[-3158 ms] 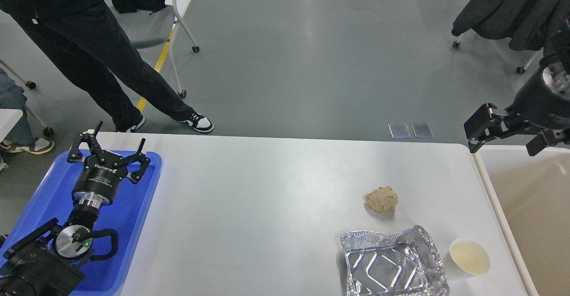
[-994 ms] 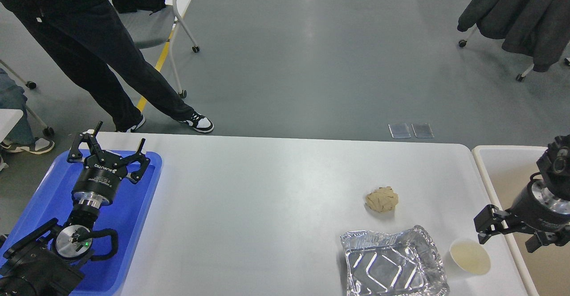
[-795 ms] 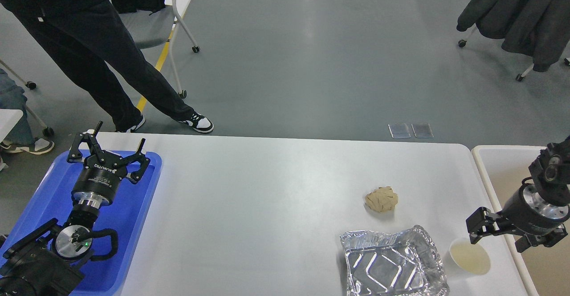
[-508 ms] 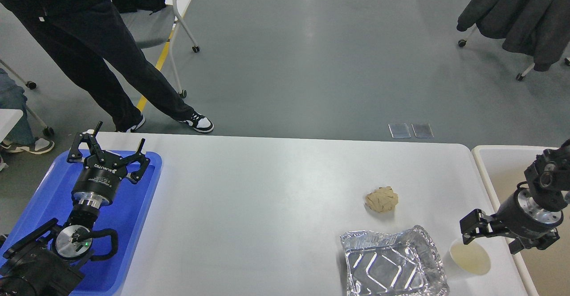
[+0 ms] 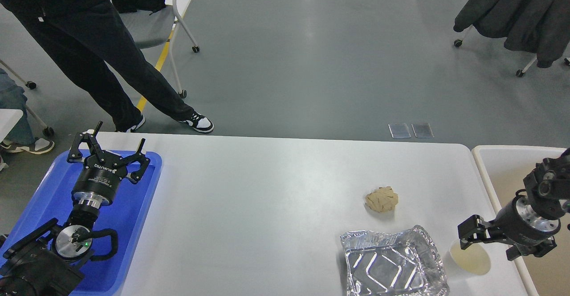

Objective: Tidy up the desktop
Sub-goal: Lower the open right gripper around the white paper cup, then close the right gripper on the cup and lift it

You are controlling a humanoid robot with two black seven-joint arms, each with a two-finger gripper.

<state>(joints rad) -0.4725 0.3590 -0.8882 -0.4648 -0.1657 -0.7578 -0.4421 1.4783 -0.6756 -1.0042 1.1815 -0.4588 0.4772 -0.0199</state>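
Observation:
The white desktop [image 5: 267,207] carries a crumpled beige paper ball [image 5: 381,199], an empty crinkled foil tray [image 5: 392,265] and a small paper cup [image 5: 470,257] at the front right. My right gripper [image 5: 488,244] is open and low, right at the cup's far rim, one finger [image 5: 466,234] over that rim. Whether it touches the cup I cannot tell. My left gripper [image 5: 109,147] is open and empty above the blue plastic tray [image 5: 133,225] at the left.
A beige bin with a cream rim [image 5: 490,153] stands against the desktop's right edge. A person in black [image 5: 102,60] stands beyond the far left corner, next to a wheeled chair [image 5: 156,24]. Dark coats [image 5: 516,11] hang at the back right.
My right gripper came down from high above the bin, then moved left and lower to the paper cup. The left arm and the objects on the desktop have not moved.

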